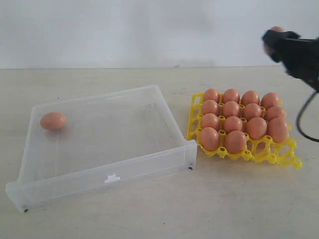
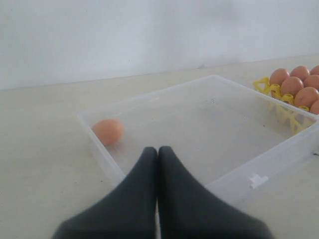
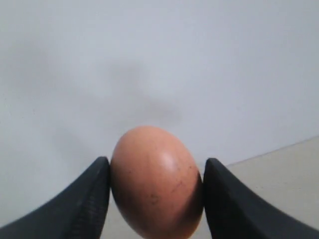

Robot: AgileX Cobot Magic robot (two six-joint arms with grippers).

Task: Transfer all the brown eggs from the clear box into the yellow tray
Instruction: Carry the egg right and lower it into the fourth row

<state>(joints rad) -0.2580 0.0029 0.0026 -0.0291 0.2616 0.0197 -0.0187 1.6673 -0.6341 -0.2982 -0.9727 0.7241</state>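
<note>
While pinched in right gripper [image 3: 156, 163], brown egg [image 3: 154, 191] hangs aloft | yellow tray [image 1: 284, 158] apart

Pinkish-brown eggs [image 1: 233, 124], yellow lattice tray [image 1: 273, 158], translucent clear box [image 1: 149, 167]

The box [image 1: 164, 162] lies on the table [image 1: 149, 209], left of centre. The egg tray [image 1: 279, 158] lies on the table just beside the box's right wall. A single egg [image 1: 53, 121] lies in the box, in its rear left corner. Fourteen eggs [image 1: 233, 124] sit in the egg tray, filling the three rear rows and the two left cups of the front row. The right gripper [image 3: 156, 167], raised behind the tray's right rear corner, carries the held egg [image 3: 155, 199] between its fingers.
</note>
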